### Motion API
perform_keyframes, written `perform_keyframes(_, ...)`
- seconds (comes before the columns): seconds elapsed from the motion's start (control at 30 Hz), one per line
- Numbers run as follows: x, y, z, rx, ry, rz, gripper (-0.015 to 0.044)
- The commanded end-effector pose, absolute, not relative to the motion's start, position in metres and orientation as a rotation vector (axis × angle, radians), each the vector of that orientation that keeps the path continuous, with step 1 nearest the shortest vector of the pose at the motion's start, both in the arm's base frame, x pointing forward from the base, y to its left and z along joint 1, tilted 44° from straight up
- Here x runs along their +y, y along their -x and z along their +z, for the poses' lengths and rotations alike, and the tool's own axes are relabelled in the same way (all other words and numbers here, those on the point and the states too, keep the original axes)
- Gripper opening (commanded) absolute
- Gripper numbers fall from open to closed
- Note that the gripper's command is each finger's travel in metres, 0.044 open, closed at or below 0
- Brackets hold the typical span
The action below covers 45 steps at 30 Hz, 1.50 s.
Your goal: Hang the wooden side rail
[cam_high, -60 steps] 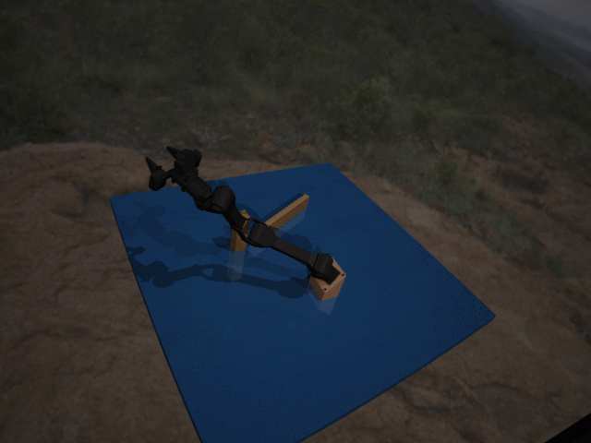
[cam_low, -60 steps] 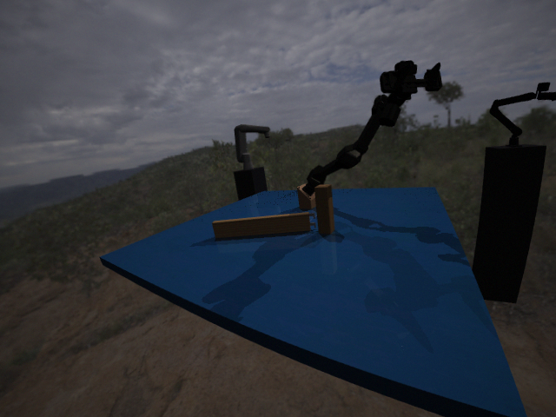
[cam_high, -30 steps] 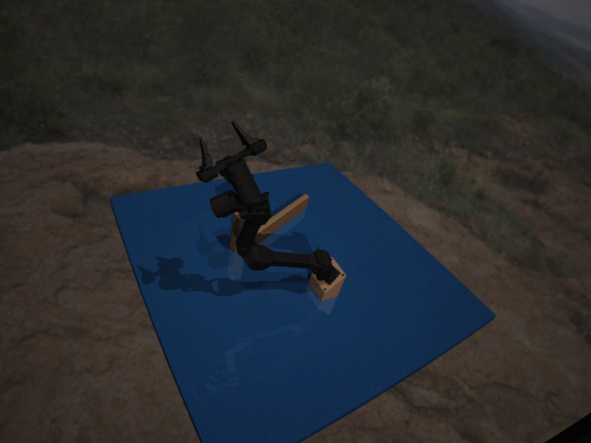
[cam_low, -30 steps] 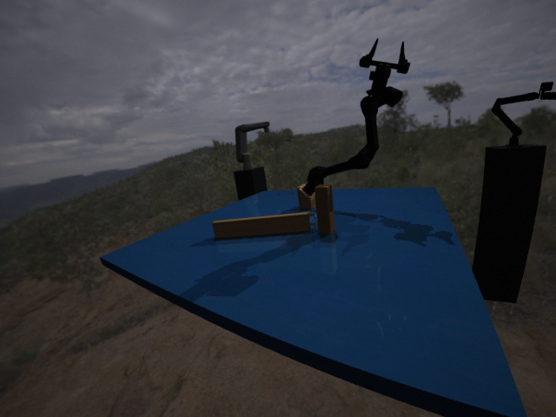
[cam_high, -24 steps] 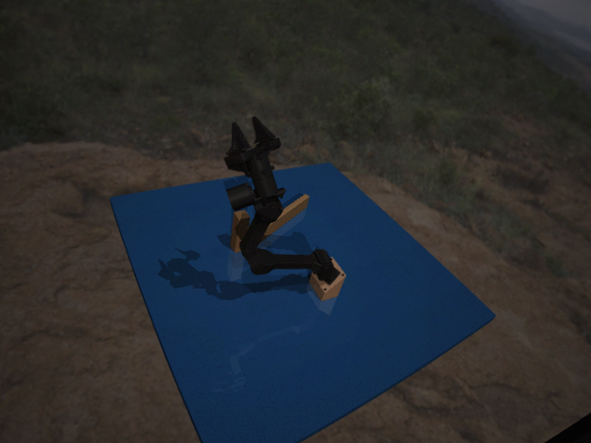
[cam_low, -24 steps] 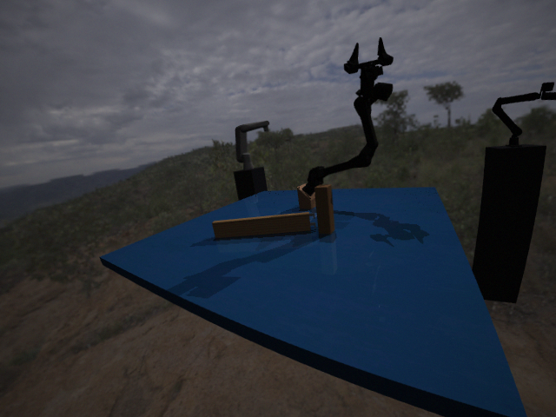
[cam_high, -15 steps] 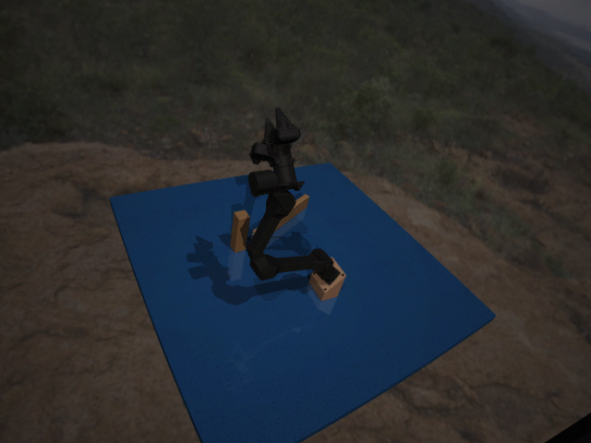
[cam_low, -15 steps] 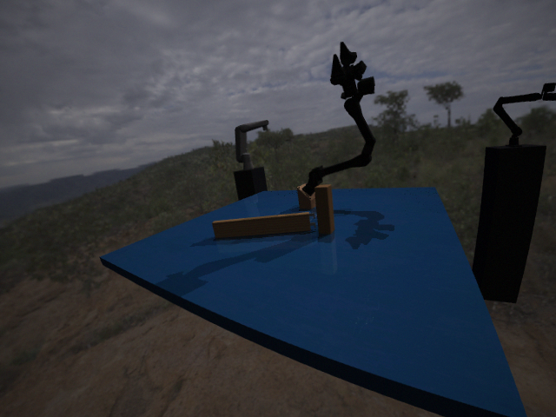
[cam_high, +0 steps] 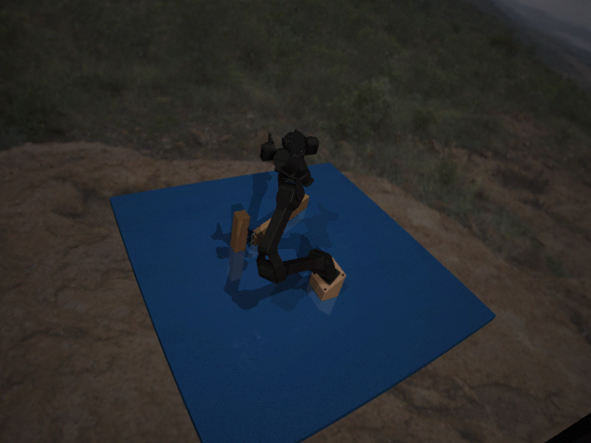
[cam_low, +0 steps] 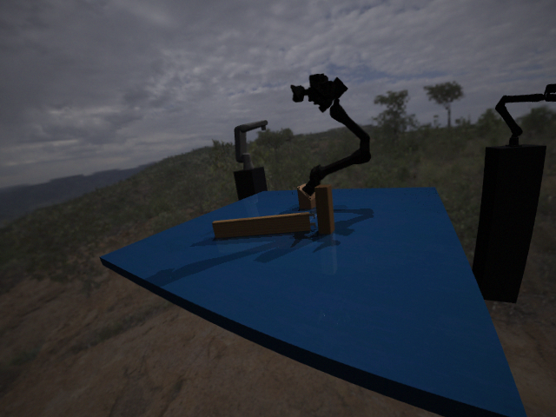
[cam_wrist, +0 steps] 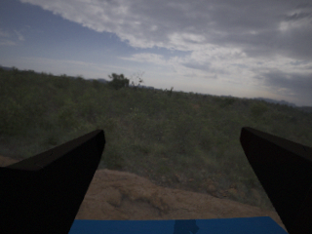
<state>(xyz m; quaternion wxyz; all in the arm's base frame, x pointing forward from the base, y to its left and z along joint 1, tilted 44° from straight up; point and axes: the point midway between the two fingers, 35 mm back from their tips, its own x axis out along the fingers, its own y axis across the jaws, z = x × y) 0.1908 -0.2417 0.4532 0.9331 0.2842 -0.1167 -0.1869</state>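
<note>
One pair of widely parted, empty black jaws (cam_high: 289, 144) (cam_low: 297, 93) hangs high above the long brown wooden rail (cam_high: 304, 204) (cam_low: 262, 225), hooks facing the post.

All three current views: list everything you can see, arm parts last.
wooden side rail: one, brown, on the tabletop
steel hooks: at the rail's post end, grey, count unclear
headboard post: one, brown, upright beside the hooks
tabletop: one, blue, under rail and post
pedestals: two, black, beyond the tabletop
other arms: one grey, one black, atop the pedestals
wooden base block: one, light brown, under the robot's arm
robot's arm: one, black, raised
gripper: one, black, open, empty
</note>
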Motion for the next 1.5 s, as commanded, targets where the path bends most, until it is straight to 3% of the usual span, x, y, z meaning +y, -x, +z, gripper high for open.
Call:
perform_keyframes(0.0, -0.226, -0.218, 0.413, -0.153, -0.941, -0.274, 0.044)
perform_keyframes(0.47, -0.109, -0.278, 0.273, 0.454, -2.256, -0.193, 0.044)
perform_keyframes(0.83, 0.006, -0.256, 0.191, 1.149, -3.028, -0.802, 0.044)
perform_keyframes(0.97, 0.029, -0.244, 0.177, 1.294, -3.121, -1.063, 0.044)
perform_keyframes(1.47, 0.029, -0.244, 0.177, 1.294, -3.121, -1.063, 0.044)
